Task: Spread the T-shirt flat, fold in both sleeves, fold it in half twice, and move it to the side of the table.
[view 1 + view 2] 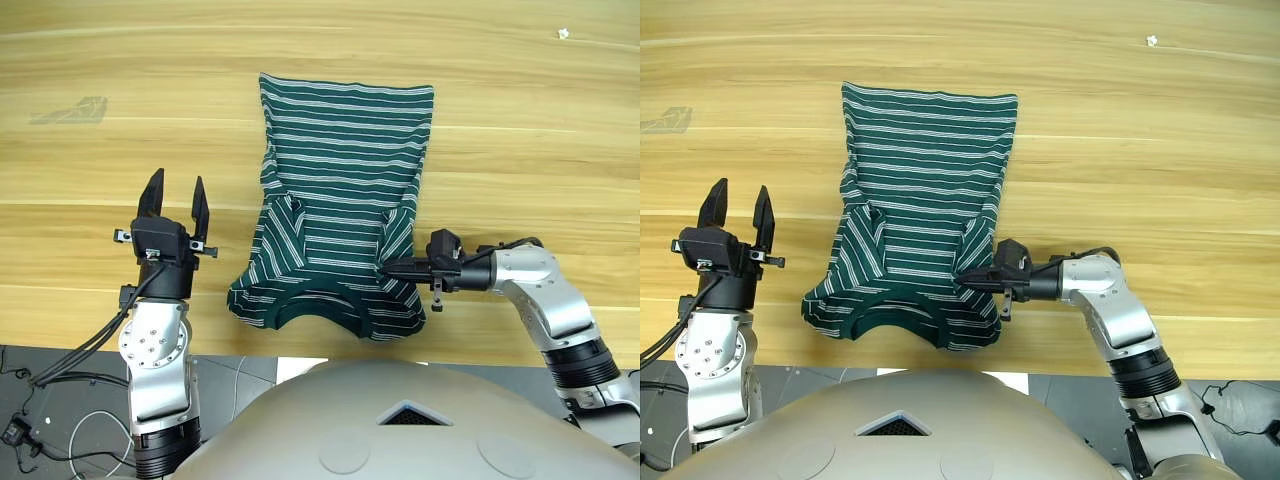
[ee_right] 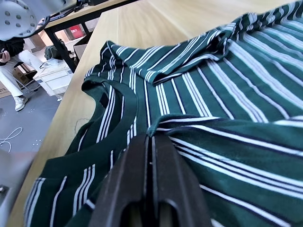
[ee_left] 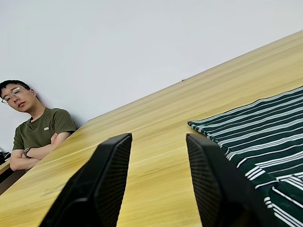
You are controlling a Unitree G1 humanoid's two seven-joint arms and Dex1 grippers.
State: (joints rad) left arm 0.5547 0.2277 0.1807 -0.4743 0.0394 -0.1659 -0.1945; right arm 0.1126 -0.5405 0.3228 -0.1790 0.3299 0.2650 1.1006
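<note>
A dark green T-shirt (image 1: 340, 180) with white stripes lies on the wooden table (image 1: 520, 130), collar toward me, both sleeves folded over the body. My right gripper (image 1: 384, 267) is shut on the folded right-sleeve cloth near the collar; in the right wrist view the fingers (image 2: 151, 189) pinch the striped fabric (image 2: 227, 142). My left gripper (image 1: 176, 200) stands open over bare wood to the left of the T-shirt, fingers pointing away from me. In the left wrist view its fingers (image 3: 106, 175) are apart, with the T-shirt (image 3: 255, 137) off to the side.
A faint grey mark (image 1: 70, 110) is on the tabletop at far left, and a small white scrap (image 1: 563, 33) at far right. The table's near edge (image 1: 100, 340) runs just below the collar. Bare wood lies on both sides of the T-shirt.
</note>
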